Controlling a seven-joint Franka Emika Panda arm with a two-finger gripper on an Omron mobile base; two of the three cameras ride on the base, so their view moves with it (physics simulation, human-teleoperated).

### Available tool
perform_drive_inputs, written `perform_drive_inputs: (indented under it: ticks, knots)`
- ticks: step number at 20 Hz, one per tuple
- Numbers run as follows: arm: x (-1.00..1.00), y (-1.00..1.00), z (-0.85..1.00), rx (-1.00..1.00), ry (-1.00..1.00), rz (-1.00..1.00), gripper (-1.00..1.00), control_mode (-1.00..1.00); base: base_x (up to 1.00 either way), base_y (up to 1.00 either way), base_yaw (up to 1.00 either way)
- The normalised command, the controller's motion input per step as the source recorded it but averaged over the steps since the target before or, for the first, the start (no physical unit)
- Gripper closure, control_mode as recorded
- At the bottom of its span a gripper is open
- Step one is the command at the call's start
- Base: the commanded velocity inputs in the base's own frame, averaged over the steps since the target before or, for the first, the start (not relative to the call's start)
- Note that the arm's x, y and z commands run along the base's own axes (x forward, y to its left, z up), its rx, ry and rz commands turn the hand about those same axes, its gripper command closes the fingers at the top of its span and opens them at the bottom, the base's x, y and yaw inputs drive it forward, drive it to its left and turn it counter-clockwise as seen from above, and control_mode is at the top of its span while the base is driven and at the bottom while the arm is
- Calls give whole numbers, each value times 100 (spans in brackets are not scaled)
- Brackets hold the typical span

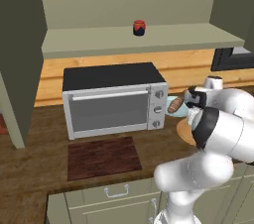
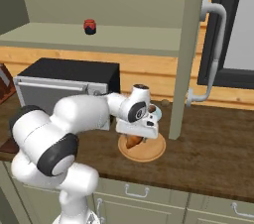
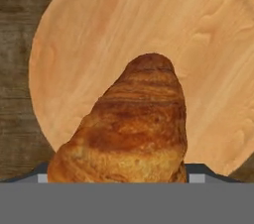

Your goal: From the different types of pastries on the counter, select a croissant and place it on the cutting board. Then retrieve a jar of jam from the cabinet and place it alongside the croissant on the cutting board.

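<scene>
One croissant (image 3: 134, 129) hangs tip-down over plate (image 3: 99, 29).

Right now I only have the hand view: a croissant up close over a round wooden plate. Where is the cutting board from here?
Observer: In the left base view the cutting board lies flat on the counter, directly in front of the toaster oven and left of your plate.
Operator: Is the oven door hanging over it?
Observer: No, the oven door is shut.
Operator: And the jam for afterwards?
Observer: The jar of jam stands upright on the cabinet shelf, above the oven.
</scene>
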Motion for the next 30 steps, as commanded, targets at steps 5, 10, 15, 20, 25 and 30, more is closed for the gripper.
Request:
perform_drive_inputs:
  ticks: [5,10,15,20,25,30]
  knots:
    - [-82,75,11,-13,1,0,100,-100,0,0,0]
    - [-44,88,40,-6,0,0,100,-100,0,0,0]
    - [-14,100,26,-6,0,0,100,-100,0,0,0]
    - [20,100,2,-5,0,-1,100,-100,0,0,0]
    - [35,100,0,-3,0,0,100,-100,0,0,0]
    - [79,100,0,0,5,0,100,-100,0,0,0]
